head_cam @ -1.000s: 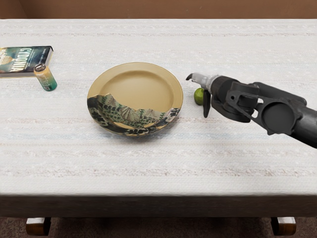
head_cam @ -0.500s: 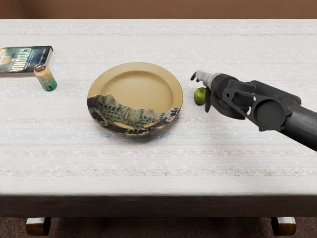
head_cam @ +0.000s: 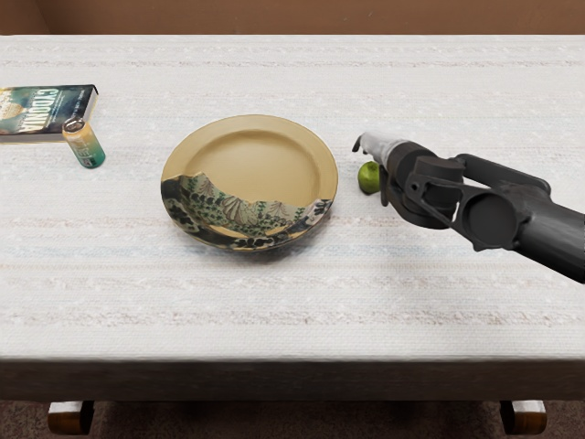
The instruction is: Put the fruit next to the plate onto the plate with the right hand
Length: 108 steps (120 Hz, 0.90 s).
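**Fruit (head_cam: 367,176): small, green, round; on the table, not yet on the plate**

Contents, listed left to right:

1. Book (head_cam: 44,108). It lies flat at the far left edge of the table (head_cam: 292,274) and has no part in the task.
2. Small cylinder (head_cam: 84,144), yellow to green. It stands upright, touching the book's near right corner. Not part of the task.
3. Plate (head_cam: 256,151). Tan and round, with a painted landscape band along its near side. It sits mid-table and nothing lies on it.
4. Fruit. It rests on the tablecloth just beside the plate's right rim, with a sliver of cloth between them. It is lime-like, with a smooth, glossy skin. It is likely firm, and its round shape makes it liable to roll if nudged.
5. Right hand (head_cam: 402,176). Dark, on an arm coming in from the right edge. It sits hard against the fruit's right side, partly hiding it. A pale tip reaches over the fruit's top. Whether the hand is spread, pressed together or already pinching the fruit cannot be told from this view.

Left arm: not in view.

Step in hand (judgement): closing in to grasp; the fruit is still on the table.

Next move calls for: a secure hold around the fruit, a lift clear of the raised rim, a short carry leftward, and release over the bare centre.
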### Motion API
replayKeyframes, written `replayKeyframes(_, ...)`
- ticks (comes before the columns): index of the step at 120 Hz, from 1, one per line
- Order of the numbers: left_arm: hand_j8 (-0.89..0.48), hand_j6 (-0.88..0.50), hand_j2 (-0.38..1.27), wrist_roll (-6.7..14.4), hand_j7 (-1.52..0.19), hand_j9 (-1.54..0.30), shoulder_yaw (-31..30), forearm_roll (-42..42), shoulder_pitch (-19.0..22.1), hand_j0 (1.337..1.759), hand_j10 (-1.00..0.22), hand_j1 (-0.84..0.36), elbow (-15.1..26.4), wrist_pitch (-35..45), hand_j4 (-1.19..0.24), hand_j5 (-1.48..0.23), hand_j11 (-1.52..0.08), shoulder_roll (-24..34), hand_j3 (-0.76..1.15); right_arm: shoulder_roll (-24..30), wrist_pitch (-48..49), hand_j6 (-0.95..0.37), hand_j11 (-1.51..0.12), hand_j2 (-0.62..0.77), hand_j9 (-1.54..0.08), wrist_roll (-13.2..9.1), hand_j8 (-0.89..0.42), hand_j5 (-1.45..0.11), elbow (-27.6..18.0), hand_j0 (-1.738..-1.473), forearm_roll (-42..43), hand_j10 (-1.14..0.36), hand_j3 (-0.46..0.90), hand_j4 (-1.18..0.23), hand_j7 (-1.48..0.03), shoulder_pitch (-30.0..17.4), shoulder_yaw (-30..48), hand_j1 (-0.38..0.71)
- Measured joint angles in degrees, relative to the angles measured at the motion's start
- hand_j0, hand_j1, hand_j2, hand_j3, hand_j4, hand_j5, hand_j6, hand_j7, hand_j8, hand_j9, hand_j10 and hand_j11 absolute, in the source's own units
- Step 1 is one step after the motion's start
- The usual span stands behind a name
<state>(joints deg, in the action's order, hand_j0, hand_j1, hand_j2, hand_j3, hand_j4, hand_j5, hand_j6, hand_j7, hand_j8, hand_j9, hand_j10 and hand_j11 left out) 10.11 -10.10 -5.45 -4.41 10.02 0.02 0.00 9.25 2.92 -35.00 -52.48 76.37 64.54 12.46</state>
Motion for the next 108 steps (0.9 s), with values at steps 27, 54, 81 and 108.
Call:
replayKeyframes(27,0.00,0.00,0.00,0.00,0.00,0.00,0.00,0.00,0.01,1.658,0.00,0.35,0.00,-0.02,0.00,0.00,0.00,0.00,0.00,-1.25,-0.09,-0.27,-0.34,-0.05,-0.34,0.00,-0.26,-0.34,0.09,-1.658,-0.01,-0.26,0.00,-0.26,-0.34,0.05,-0.06,-0.04)
replayKeyframes(54,0.00,0.00,0.00,0.00,0.00,0.00,0.00,0.00,0.01,1.658,0.00,0.35,0.00,-0.02,0.00,0.00,0.00,0.00,0.00,-1.29,-0.10,-0.28,-0.35,-0.05,-0.35,0.00,-0.28,-0.35,0.26,-1.658,-0.01,-0.27,0.00,-0.27,-0.35,0.18,-0.07,-0.02)
replayKeyframes(81,0.00,0.00,0.00,0.00,0.00,0.00,0.00,0.00,0.01,1.658,0.00,0.35,0.00,-0.02,0.00,0.00,0.00,0.00,0.00,-1.37,-0.15,-0.28,-0.36,-0.05,-0.36,0.00,-0.28,-0.36,1.17,-1.658,-0.01,-0.28,0.00,-0.28,-0.36,0.29,0.06,-0.02)
replayKeyframes(108,0.00,0.00,0.00,0.00,0.00,0.00,0.00,0.00,0.01,1.658,0.00,0.35,0.00,-0.01,0.00,0.00,0.00,0.00,0.00,-1.40,-0.19,-0.32,-0.41,-0.06,-0.41,0.00,-0.31,-0.41,1.61,-1.658,-0.04,-0.31,0.00,-0.31,-0.41,0.34,0.00,0.02)
